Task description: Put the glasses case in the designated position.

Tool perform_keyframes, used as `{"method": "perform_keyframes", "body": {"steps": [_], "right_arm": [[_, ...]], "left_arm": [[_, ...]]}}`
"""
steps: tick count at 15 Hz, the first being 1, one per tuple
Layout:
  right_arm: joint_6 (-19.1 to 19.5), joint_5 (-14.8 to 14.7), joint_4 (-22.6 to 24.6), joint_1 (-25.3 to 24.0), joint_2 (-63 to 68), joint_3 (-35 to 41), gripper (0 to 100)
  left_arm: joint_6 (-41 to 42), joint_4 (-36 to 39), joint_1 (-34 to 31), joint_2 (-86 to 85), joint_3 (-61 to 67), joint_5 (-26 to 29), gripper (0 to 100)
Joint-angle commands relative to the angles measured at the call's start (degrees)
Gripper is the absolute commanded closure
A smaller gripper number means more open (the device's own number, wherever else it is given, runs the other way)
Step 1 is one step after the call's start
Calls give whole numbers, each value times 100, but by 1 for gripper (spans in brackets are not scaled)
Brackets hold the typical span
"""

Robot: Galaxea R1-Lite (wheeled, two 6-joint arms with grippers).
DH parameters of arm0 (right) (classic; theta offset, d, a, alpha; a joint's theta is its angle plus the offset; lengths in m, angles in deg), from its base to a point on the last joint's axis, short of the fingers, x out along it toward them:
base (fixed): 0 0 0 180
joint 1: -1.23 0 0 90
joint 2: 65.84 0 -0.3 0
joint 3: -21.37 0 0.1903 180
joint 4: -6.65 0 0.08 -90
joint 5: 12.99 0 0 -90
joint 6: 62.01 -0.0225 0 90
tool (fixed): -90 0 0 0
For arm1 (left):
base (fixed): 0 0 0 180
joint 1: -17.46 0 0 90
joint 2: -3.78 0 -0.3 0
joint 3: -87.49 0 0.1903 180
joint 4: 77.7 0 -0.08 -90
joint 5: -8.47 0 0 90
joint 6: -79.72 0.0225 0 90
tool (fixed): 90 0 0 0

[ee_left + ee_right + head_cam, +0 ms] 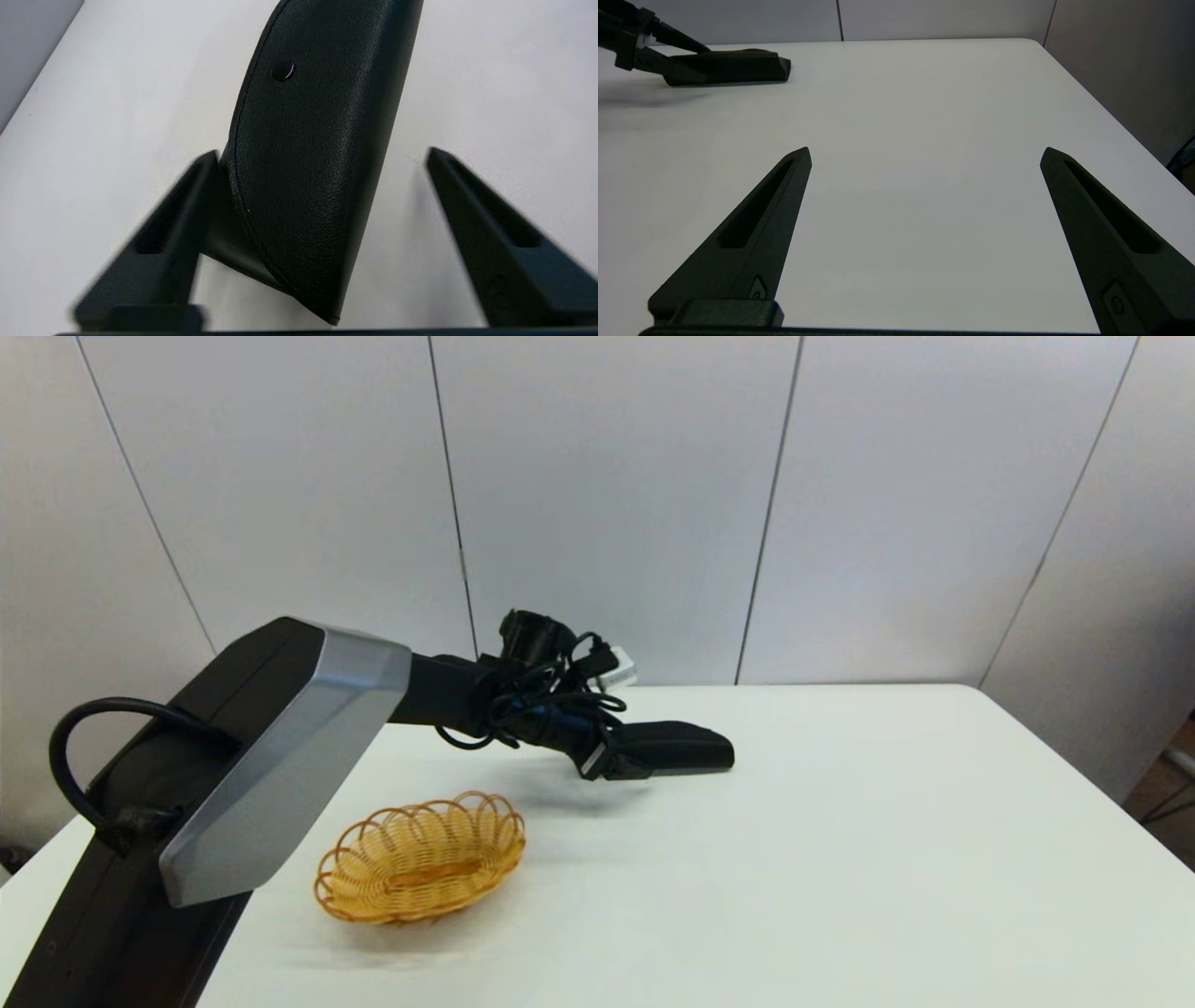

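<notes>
I see the case (308, 163) flat on the desk (840, 859), between my left end effector's (322, 156) spread fingers, one touching it.

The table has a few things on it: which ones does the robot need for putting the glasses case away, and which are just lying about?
Part of the job:
- glasses case, lying on the table
- left end effector, open around one end of the case
- wicker basket, probably the destination

Just there:
- white table
- right end effector, open, idle
</notes>
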Motion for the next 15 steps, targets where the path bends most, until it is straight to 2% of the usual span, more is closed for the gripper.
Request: {"method": "perform_keyframes", "body": {"steps": [1,15], "right_arm": [[-2,-2,2,0,0,0,0],[-2,-2,2,0,0,0,0]], "left_arm": [[-8,-6,-7,1,8,19,100],[-113,-6,-121,-43,26,19,100]]}}
